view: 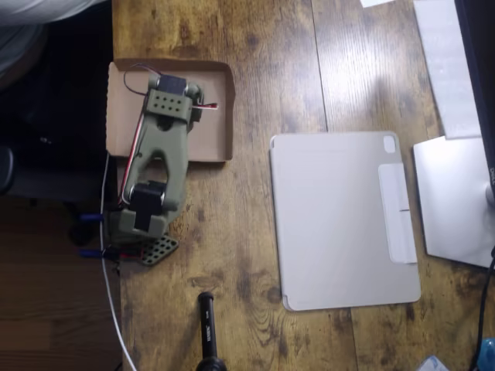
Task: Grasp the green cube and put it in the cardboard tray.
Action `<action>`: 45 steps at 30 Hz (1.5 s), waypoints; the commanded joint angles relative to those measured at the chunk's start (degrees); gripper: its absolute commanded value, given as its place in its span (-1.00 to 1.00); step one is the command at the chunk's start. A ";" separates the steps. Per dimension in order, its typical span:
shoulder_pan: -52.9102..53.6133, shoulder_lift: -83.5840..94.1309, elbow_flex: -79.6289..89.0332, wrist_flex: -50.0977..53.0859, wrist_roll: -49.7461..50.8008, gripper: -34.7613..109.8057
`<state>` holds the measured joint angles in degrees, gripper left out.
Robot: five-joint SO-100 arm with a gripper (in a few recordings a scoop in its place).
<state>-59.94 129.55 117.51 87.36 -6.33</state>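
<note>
The cardboard tray [215,116] lies near the table's left edge in the overhead view, brown and shallow with low rims. My olive-green arm reaches from its base [143,228] up over the tray. The gripper head [173,99] points down above the tray's middle. The wrist body covers the fingers, so I cannot tell how the jaws stand. The green cube is hidden or out of view.
A pale-grey tablet cover [344,220] lies to the right of the tray on the wooden table. A black cylindrical object [207,328] pokes in at the bottom edge. A silver stand [452,201] and a white sheet [448,62] sit at the far right. The table's left edge [114,294] runs beside the arm's base.
</note>
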 commanded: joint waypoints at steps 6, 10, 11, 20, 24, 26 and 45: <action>9.84 4.57 -2.46 1.41 -5.80 -0.21; 16.70 6.59 -2.37 2.11 -6.24 -0.24; 18.46 7.03 -2.02 2.02 -6.59 -0.25; 30.94 8.09 -0.18 1.41 -10.72 -0.34; 36.39 8.61 0.00 -0.44 -11.51 -0.35; 38.67 9.14 0.79 -2.37 -11.51 -0.35; 60.21 8.53 4.83 -1.05 1.58 -0.50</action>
<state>-0.79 140.89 125.07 83.32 -5.71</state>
